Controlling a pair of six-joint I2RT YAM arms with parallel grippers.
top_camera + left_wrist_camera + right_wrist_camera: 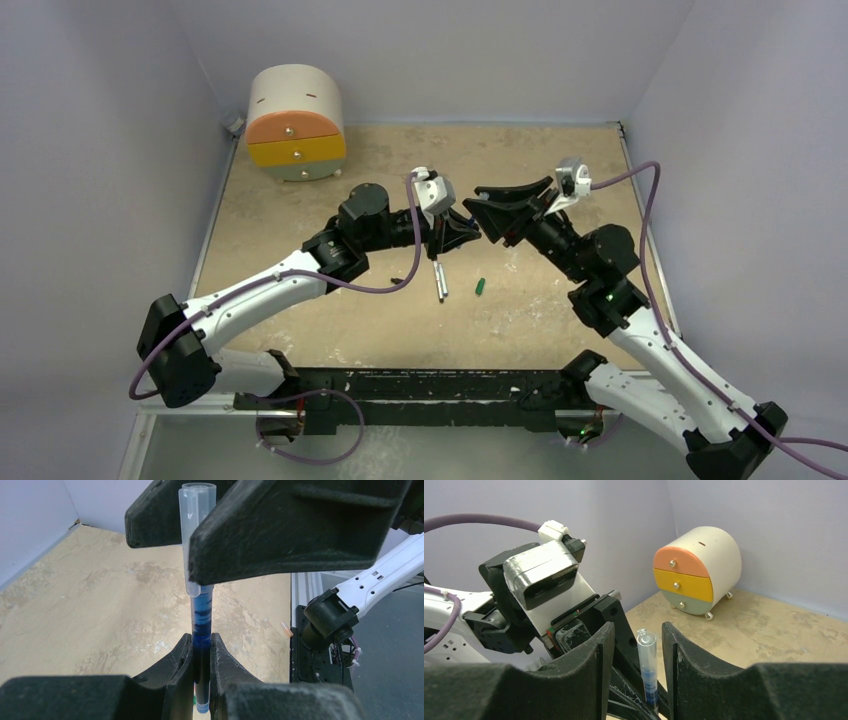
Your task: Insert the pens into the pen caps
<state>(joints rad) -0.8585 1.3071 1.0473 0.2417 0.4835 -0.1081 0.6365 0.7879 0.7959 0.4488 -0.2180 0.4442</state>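
My left gripper is shut on a blue-inked pen held above the table. A pale clear cap sits over the pen's far end. My right gripper is open, with a finger on either side of the cap and a gap on both sides. In the top view the two grippers meet above mid-table, left and right. A silver-grey pen lies on the table below them, with a green cap to its right and a small dark piece to its left.
A round white drawer unit with orange, yellow and grey drawers stands at the back left corner, and also shows in the right wrist view. Purple walls close in the table. A small pale-orange piece lies near the table's front edge.
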